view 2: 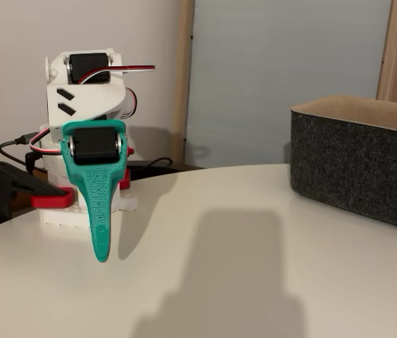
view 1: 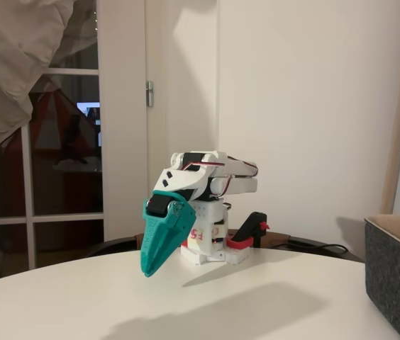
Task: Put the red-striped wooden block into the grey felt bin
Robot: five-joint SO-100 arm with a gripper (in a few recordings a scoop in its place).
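My arm is folded over its base, and the teal gripper (view 1: pixel 149 271) (view 2: pixel 101 257) points down with its tip just above the white table (view 1: pixel 271 312) (view 2: pixel 269 232). The jaws lie together with nothing between them. The grey felt bin (view 1: pixel 398 283) (view 2: pixel 357 165) stands on the table at the right edge in both fixed views, well away from the gripper. Its tan lining shows at the rim. The red-striped wooden block is out of view.
The white base with its red plastic part (view 1: pixel 239 244) (view 2: pixel 47 201) is held by a black clamp (view 1: pixel 257 228) (view 2: pixel 1 189) at the table's far edge. Cables run behind it. A wall and a glass door lie beyond the round table.
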